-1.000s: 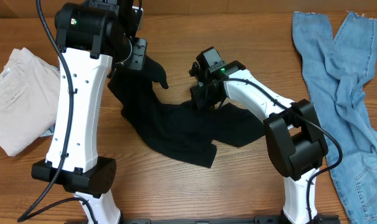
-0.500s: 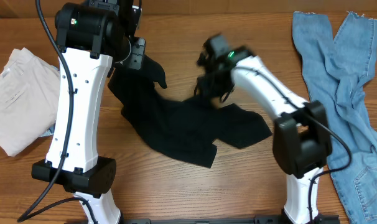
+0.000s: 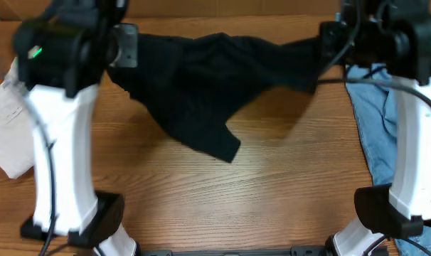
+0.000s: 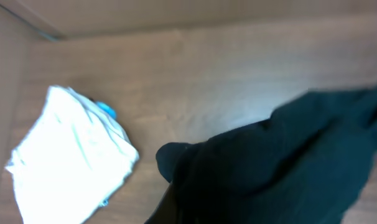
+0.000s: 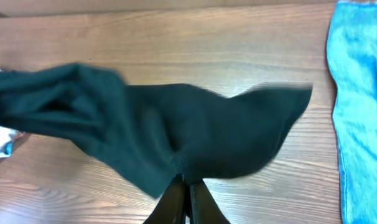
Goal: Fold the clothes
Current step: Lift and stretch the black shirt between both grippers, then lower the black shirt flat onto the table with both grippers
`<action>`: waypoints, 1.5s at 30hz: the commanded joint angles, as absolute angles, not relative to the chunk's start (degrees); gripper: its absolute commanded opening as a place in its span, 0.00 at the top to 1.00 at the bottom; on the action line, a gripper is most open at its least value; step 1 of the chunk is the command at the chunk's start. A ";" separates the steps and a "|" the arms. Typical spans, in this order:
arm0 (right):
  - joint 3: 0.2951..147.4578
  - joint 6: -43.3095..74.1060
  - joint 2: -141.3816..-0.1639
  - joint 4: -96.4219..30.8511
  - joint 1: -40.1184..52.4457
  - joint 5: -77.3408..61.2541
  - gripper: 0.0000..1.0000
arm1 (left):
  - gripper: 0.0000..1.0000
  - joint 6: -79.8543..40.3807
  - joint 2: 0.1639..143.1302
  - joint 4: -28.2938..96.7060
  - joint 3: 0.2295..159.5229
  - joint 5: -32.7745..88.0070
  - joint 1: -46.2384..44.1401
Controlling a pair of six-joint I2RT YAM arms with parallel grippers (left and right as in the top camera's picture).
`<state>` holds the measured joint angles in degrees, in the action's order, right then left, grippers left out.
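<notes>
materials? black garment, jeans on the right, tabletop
black garment: thin, soft, matte fabric, possibly a knit; it hangs in loose folds.
jeans: light blue denim by the faded wash; weave too blurred to confirm.
table: wood or wood-look laminate, grain lines with slight sheen; can't tell which.

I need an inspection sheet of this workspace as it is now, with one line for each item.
Surface: wooden table, light brown grain.
Job's things: black garment lifted and stretched between both grippers, one corner hanging down.
Clutter: white cloth bundle at the left; light blue jeans at the right.
Grippers: left gripper shut on the garment's left end; right gripper shut on its right end.
Cables: black cable running along the left arm.
Surroundings: brown panel behind the table.
</notes>
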<state>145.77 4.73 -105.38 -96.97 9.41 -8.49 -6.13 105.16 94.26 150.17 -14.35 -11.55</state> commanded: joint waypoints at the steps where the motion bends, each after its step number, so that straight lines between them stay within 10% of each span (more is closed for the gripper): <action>1: 147.00 4.78 -104.62 -97.06 8.86 -7.53 0.96 | 0.96 -7.77 98.35 93.97 153.16 -16.12 -10.33; 27: 126.61 10.11 -98.19 -96.60 8.86 -4.05 0.96 | 0.96 -7.75 102.87 96.79 152.68 -7.53 -8.93; 43: 89.76 9.41 -98.63 -60.47 8.86 -3.88 0.96 | 0.96 -7.77 126.74 90.65 151.20 -6.13 -9.08; 45: 88.90 9.43 -99.29 -56.80 8.86 -3.88 0.66 | 0.96 -7.97 128.27 89.19 151.20 -6.11 -9.10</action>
<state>89.97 9.67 -99.20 -59.59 9.19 -4.21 -7.16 127.00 90.30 151.11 -6.59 -9.23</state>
